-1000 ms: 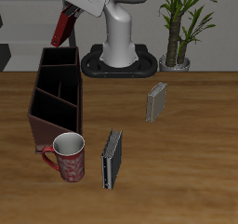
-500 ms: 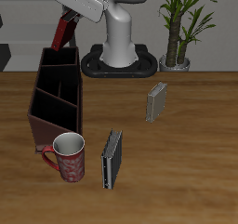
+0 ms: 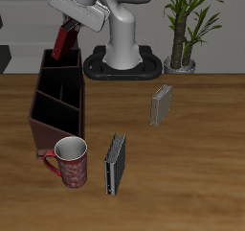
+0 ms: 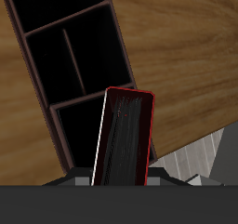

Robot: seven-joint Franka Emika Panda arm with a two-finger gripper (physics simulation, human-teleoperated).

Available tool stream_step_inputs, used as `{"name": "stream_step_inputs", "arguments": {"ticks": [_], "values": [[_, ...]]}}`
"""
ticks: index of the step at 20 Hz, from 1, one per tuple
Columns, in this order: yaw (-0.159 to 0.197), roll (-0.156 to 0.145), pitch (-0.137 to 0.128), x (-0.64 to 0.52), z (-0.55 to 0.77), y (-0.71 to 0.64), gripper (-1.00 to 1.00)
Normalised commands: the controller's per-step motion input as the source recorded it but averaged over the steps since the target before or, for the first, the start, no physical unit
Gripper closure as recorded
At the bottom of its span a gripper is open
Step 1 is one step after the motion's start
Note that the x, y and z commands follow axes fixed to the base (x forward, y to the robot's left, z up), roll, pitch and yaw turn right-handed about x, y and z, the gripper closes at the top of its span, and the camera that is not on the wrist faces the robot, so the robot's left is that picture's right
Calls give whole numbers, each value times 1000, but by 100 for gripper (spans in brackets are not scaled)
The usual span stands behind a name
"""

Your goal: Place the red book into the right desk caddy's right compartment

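Note:
My gripper (image 3: 71, 24) is shut on the red book (image 3: 65, 41), a slim dark-red hardcover, and holds it tilted in the air above the back end of the right desk caddy (image 3: 57, 101). The caddy is a long dark maroon-brown open box split by dividers. In the wrist view the red book (image 4: 124, 139) hangs over the caddy's end section (image 4: 84, 125), with the other sections (image 4: 65, 42) beyond it. The book's lower edge is near the caddy's rim; I cannot tell whether it touches.
A red patterned mug (image 3: 69, 162) stands at the caddy's front end. A dark grey-black book (image 3: 115, 164) stands beside the mug. A small grey book (image 3: 162, 105) stands mid-table. A potted plant (image 3: 184, 34) and the robot base (image 3: 124, 57) are at the back.
The gripper with the red book has moved down and toward the caddy's back end; the book now hangs lower, closer to the caddy's rim.

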Motion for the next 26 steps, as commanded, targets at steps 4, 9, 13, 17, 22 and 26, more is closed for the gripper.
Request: {"name": "stream_step_inputs", "arguments": {"ticks": [4, 9, 13, 17, 22, 26], "values": [[-49, -34, 62, 100, -324, -78, 100], [-89, -16, 38, -229, -263, -50, 100], [-44, 30, 15, -366, -190, 92, 100], [2, 31, -8, -105, -43, 104, 100], [-78, 15, 36, -184, -301, 84, 100], [-59, -9, 23, -78, -175, 24, 100]]}}
